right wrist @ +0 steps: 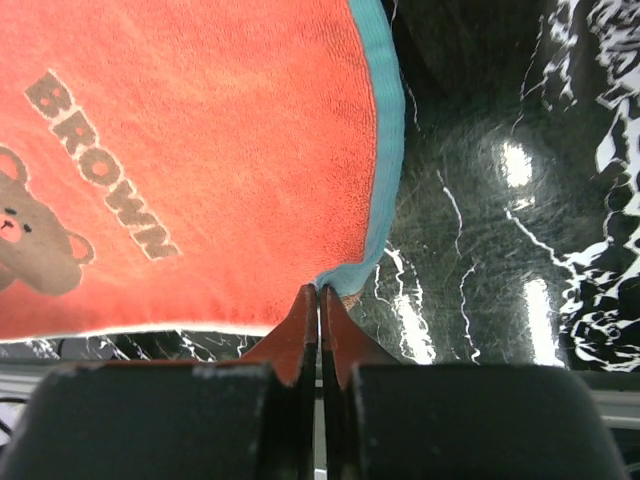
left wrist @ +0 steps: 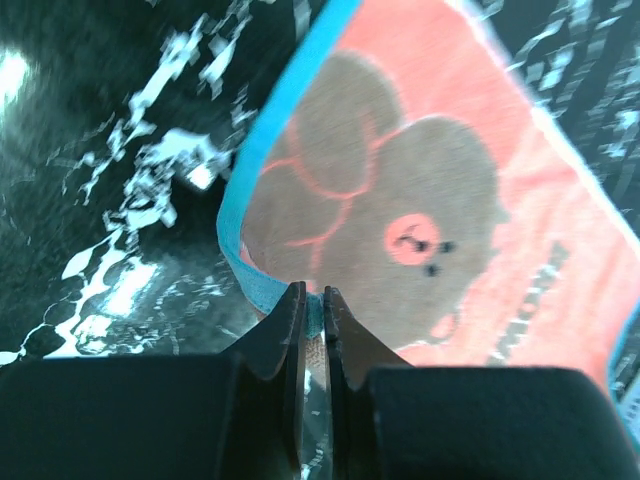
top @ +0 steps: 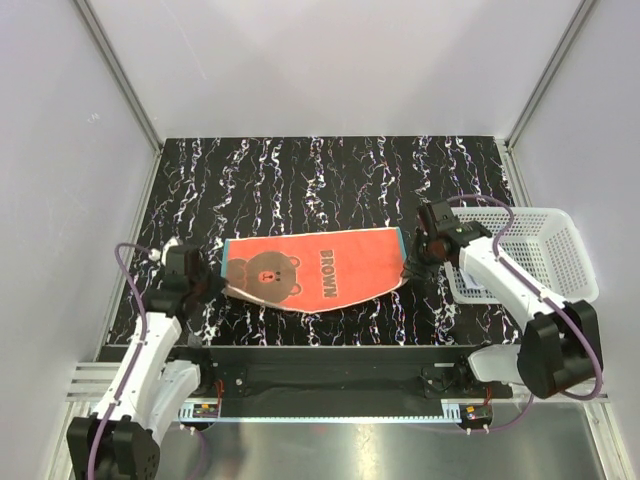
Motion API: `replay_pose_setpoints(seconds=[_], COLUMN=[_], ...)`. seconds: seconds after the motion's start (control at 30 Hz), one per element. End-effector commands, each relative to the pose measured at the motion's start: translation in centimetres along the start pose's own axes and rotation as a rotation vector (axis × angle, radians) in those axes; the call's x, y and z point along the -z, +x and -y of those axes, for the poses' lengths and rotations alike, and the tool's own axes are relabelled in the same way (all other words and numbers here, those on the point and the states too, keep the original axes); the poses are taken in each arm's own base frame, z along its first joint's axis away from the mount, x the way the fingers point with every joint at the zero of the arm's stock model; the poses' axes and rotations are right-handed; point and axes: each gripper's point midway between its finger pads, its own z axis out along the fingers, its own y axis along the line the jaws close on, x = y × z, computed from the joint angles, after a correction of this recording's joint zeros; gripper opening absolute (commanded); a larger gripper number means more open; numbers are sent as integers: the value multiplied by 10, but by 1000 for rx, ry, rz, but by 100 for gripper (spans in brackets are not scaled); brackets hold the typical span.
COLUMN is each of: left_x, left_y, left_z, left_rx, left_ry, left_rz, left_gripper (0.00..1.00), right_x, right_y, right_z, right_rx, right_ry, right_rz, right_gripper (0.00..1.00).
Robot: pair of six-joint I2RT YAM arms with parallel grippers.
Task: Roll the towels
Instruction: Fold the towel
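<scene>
The orange towel (top: 315, 268) lies spread on the black marbled tabletop (top: 300, 180) with its near edge lifted, bear print up. The left jaws are clamped on its left edge, the right jaws on its near right corner.

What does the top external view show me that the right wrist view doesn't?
Only the top view: the white basket at the right, the left end effector at the towel's left corner, and the whole cloth with its near edge lifted. Only the right wrist: close up, the right end effector shut on the blue-trimmed corner. Both: the orange towel with its BROWN print and bear, on the black marbled table.
</scene>
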Motion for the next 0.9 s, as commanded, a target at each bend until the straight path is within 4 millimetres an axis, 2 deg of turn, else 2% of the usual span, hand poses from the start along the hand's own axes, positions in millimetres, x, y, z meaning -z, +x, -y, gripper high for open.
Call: replay_pose_setpoints(seconds=[0.0,0.13,0.17,0.2,0.27,0.3,0.33,0.37,0.4,0.57,0.87], left_x=[20,26,26,27,26,20,22,19,12,-1,-16], left_y=[-29,-51,-54,-63,-70,-71,-78,-79,-79,-89,-104], left_z=[28,46,49,58,63,63,69,71,70,78,87], left_rx=[-55,-101,-120,-129,-144,-159,-161,-171,-177,-190,-185], left_ry=[35,32,31,36,23,-4,-1,-8,-30,-54,-78], left_rz=[47,70,71,77,75,58,65,61,40,21,18], left_gripper=[0,0,0,0,0,0,0,0,0,0,0], right_x=[4,-4,0,-5,-3,-4,-9,-6,-12,-13,-28], right_y=[-16,-33,-41,-43,-58,-63,-66,-74,-77,-107,-146], right_z=[-3,-14,-20,-20,-28,-29,-29,-35,-34,-48,-51], right_rx=[27,49,56,64,79,94,100,113,116,135,156], right_ry=[41,59,59,79,84,93,112,110,129,141,174], right_rz=[23,19,33,22,53,57,48,63,55,86,87], right_gripper=[0,0,0,0,0,0,0,0,0,0,0])
